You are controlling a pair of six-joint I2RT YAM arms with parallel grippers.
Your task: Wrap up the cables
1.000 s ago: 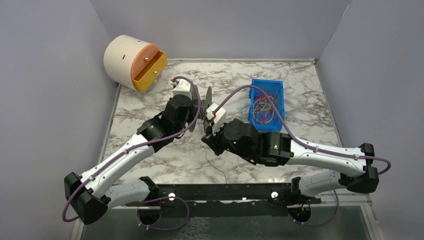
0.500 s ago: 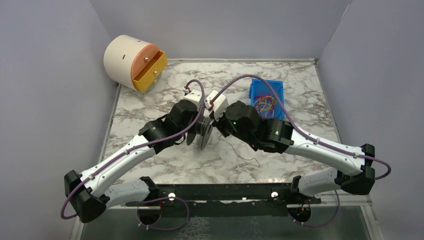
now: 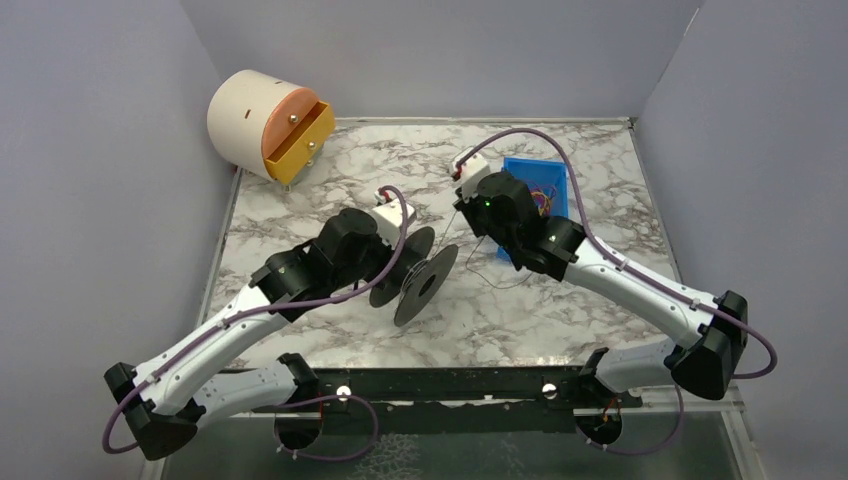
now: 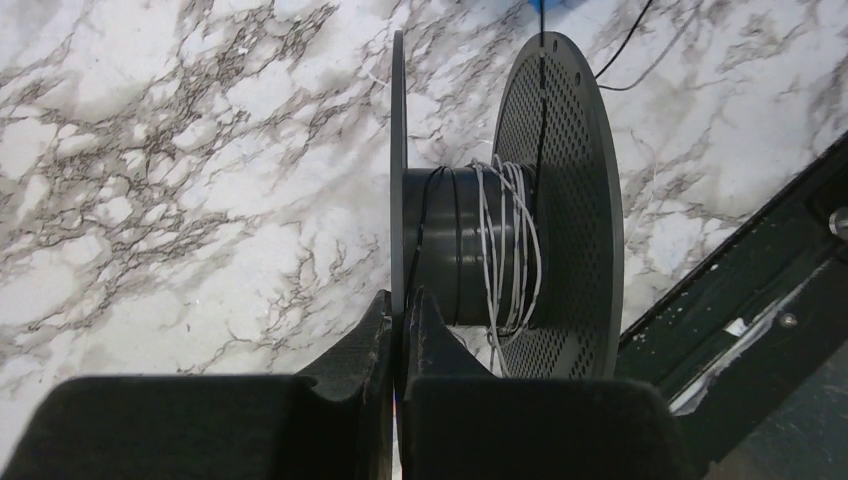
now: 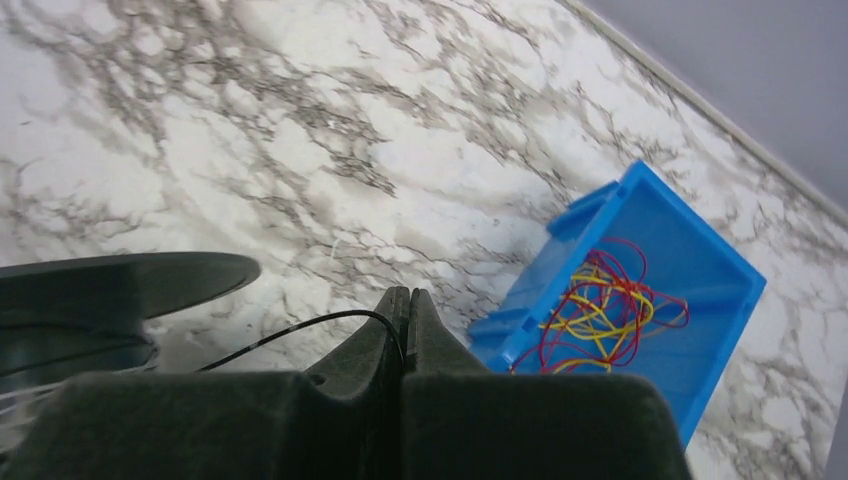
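Note:
My left gripper [image 4: 401, 298] is shut on the thin left flange of a black spool [image 4: 470, 250], whose hub carries turns of white and black wire. The top view shows the spool [image 3: 416, 271] held tilted over mid-table under the left gripper [image 3: 403, 243]. My right gripper [image 5: 405, 293] is shut on the thin black cable [image 5: 290, 331], which curves left toward the spool's flange [image 5: 110, 285]. From above, the right gripper [image 3: 462, 200] is behind and right of the spool, with slack black cable [image 3: 497, 281] lying on the table. Red and yellow cables [image 5: 598, 300] lie tangled in the blue bin [image 5: 720, 330].
The blue bin [image 3: 552, 171] stands at the back right, partly hidden by the right arm. A cream cylinder with an orange-yellow drawer [image 3: 268, 125] sits at the back left corner. Grey walls enclose the marble table [image 3: 300, 190]. A black rail [image 3: 450, 385] runs along the near edge.
The right gripper swung back and to the right toward the bin, drawing the black cable with it. The left arm brought the spool nearer and turned it from edge-on to tilted.

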